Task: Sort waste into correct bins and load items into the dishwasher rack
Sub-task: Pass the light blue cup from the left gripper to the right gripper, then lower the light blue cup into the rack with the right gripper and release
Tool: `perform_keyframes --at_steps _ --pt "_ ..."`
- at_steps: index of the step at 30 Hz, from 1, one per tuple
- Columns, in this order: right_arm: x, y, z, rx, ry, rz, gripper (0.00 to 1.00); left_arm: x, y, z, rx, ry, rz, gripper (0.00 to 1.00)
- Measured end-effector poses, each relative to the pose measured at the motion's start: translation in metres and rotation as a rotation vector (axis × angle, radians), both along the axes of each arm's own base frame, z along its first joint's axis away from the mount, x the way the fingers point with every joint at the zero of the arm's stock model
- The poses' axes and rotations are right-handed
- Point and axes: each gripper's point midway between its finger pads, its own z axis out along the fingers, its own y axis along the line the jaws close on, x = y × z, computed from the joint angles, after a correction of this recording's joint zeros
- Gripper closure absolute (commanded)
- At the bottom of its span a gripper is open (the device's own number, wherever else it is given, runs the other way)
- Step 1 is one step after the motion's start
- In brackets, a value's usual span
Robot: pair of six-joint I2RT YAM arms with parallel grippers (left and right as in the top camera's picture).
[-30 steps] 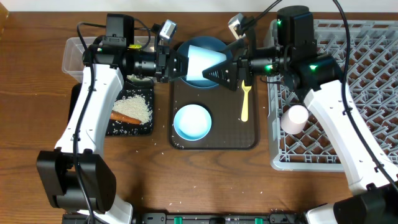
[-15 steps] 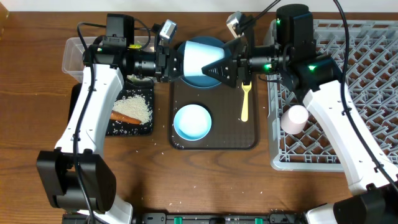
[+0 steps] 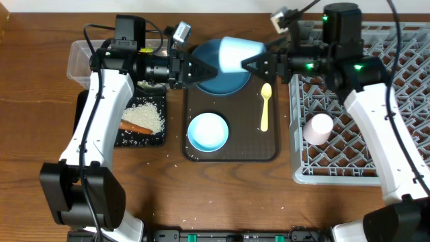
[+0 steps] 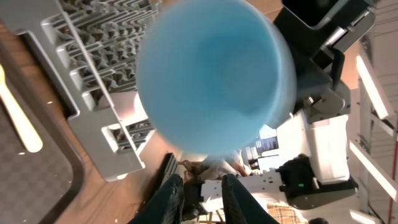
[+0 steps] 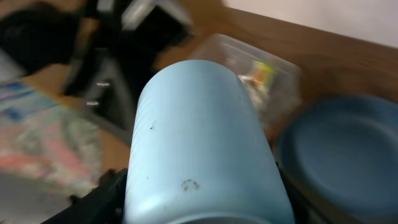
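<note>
Two end effectors face each other above the brown tray on the worktop. The right end effector is clenched on the base of the small blue cup. The cup lies on its side in the air, its long axis running left to right and its mouth toward the left end effector. That one is released, its fingers apart and clear of the cup. The dishwasher rack lies just to the right, nearer the right arm, so the carry likely goes that way. A pink cup already sits there.
</note>
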Motion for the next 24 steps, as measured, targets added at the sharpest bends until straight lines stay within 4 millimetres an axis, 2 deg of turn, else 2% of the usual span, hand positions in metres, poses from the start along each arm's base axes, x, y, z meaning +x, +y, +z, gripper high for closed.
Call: perform_keyframes --at_steps 4,8,13,18,20,24 --pt "0.009 -0.04 -0.018 -0.121 0.075 -0.184 0.34 0.005 0.001 -0.01 0.059 -0.004 0.032 0.76" --pt "-0.001 -0.093 -0.015 -0.243 0.113 -0.403 0.35 0.016 0.006 -0.029 0.17 -0.01 0.093 0.75" --pt "-0.037 -0.162 -0.011 -0.394 0.196 -0.684 0.41 0.028 0.02 -0.059 0.358 0.004 0.187 0.75" --pt "-0.08 -0.225 -0.038 -0.591 0.388 -0.908 0.38 0.034 0.038 -0.087 0.545 0.029 0.266 0.75" --pt "-0.091 -0.242 -0.05 -0.665 0.46 -0.96 0.37 0.035 0.045 -0.095 0.601 0.034 0.289 0.75" --pt "-0.102 -0.262 -0.067 -0.759 0.558 -1.007 0.37 0.037 0.054 -0.103 0.671 0.037 0.318 0.75"
